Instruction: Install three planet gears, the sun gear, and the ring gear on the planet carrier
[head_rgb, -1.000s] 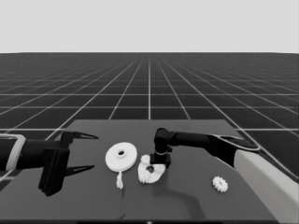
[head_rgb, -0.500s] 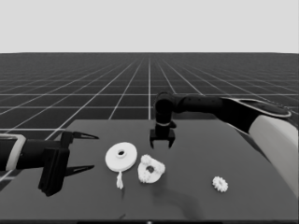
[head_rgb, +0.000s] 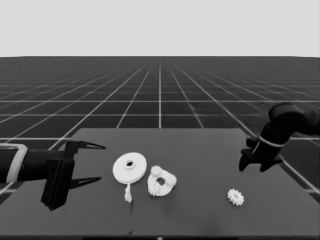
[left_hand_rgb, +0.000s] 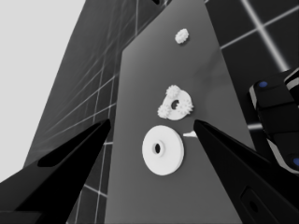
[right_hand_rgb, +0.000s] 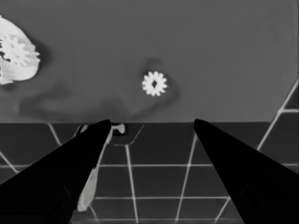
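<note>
The dark table (head_rgb: 200, 150) was shown spanning the near ground, with all white parts gathered on its near half. The left arm was parked at the left edge, its left gripper (head_rgb: 92, 162) held over the table's left end with the fingers spread wide and nothing between them. The right gripper (head_rgb: 255, 165) was held above the table's right edge, far of the lone gear; its fingers were seen parted and empty in the right wrist view (right_hand_rgb: 149, 135). The larger round part (head_rgb: 129, 167), the ring gear, lay flat left of centre. Just to its right lay the smaller round part (head_rgb: 162, 182), the planet carrier, with three small gears (left_hand_rgb: 174, 90) seated on it around its hole, as the left wrist view showed. The sun gear (head_rgb: 235, 197) lay alone, well apart to the right and nearer. A thin white piece (head_rgb: 128, 192) lay just near of the larger round part.
</note>
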